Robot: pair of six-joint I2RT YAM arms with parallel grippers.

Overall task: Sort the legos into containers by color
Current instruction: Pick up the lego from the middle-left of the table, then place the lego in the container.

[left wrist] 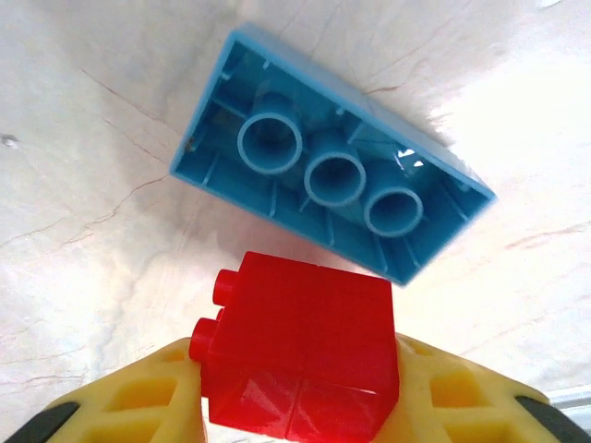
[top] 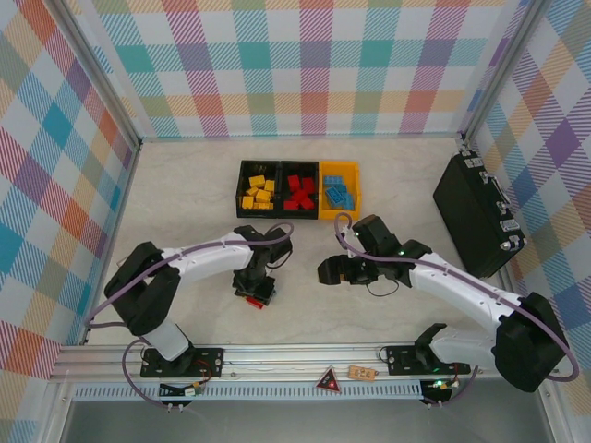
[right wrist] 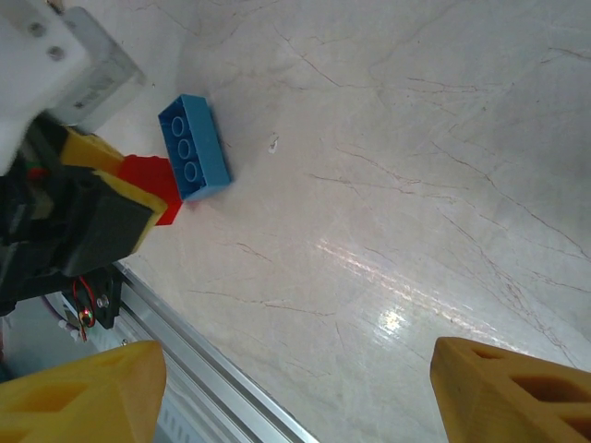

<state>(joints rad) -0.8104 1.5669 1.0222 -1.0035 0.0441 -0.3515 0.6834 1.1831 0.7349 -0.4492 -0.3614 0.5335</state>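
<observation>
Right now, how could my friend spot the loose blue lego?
Find the left claw low over the table. A red lego sits between its fingers; the blue lego lies beside it, hollow side up, outside the bins.

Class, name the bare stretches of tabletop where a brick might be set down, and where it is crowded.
Free: between the bins and the left wall; between the bins and the black case. Crowded: around the left gripper, red brick and blue brick.

Black latched case [top: 478, 214] sits at the right on the pale marbled table [top: 185, 198], checked walls [top: 305, 65] around; by the near metal rail [top: 295, 355], a red triangle [top: 327, 379] just beside a tan card [top: 362, 373].
</observation>
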